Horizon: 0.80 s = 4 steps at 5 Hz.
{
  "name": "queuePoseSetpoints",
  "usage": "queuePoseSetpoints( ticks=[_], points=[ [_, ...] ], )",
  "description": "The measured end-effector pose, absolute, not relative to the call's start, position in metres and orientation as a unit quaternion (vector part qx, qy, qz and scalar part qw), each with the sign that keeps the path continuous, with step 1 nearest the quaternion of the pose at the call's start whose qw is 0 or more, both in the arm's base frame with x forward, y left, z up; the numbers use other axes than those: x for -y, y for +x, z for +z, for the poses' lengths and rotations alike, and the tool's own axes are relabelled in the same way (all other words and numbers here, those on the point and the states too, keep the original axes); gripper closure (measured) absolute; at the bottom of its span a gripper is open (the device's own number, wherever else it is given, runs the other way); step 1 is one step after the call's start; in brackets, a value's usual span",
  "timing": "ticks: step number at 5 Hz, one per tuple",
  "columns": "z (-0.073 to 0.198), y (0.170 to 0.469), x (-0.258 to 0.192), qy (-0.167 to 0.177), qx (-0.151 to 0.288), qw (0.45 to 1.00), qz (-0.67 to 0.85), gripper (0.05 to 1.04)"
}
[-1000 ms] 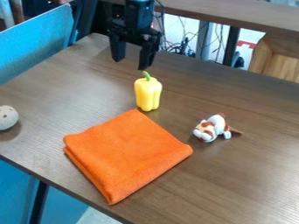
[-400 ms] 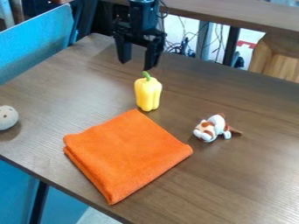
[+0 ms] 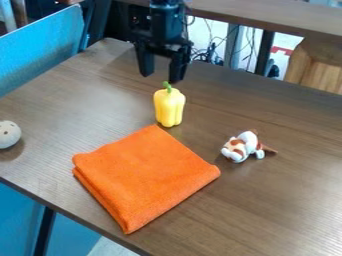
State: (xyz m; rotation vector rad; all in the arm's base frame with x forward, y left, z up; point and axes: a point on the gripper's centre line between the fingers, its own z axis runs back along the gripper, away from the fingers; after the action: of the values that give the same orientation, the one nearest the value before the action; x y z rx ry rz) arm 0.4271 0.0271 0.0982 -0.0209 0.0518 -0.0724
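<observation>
The black gripper (image 3: 160, 75) hangs at the top of the camera view, open, its two fingers apart with nothing between them. Just below and slightly to the right of it, a yellow bell pepper (image 3: 169, 107) with a green stem stands upright on the brown table. A folded orange cloth (image 3: 145, 175) lies flat, its far corner close to the pepper's base. Right of the cloth is a small white and brown plush animal (image 3: 243, 146) lying on the wood.
At the left edge sits a pale ball with dark spots (image 3: 9, 134). The brown table (image 3: 287, 200) has a blue panel (image 3: 40, 49) along its upper left side. Cables and a second wooden surface (image 3: 267, 16) are behind it.
Over the last second the gripper has moved a little to the right, and it has stayed open. The pepper, cloth, plush animal and ball have kept their places.
</observation>
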Motion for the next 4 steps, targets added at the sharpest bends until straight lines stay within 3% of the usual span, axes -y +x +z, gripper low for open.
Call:
queuePoseSetpoints(
  ticks=[3,4],
  points=[
    [0.086,0.429,-0.009,0.013,-0.029,0.998,-0.055,0.085],
    [0.079,0.426,-0.009,0.009,-0.034,0.998,-0.051,0.167]
  ],
)
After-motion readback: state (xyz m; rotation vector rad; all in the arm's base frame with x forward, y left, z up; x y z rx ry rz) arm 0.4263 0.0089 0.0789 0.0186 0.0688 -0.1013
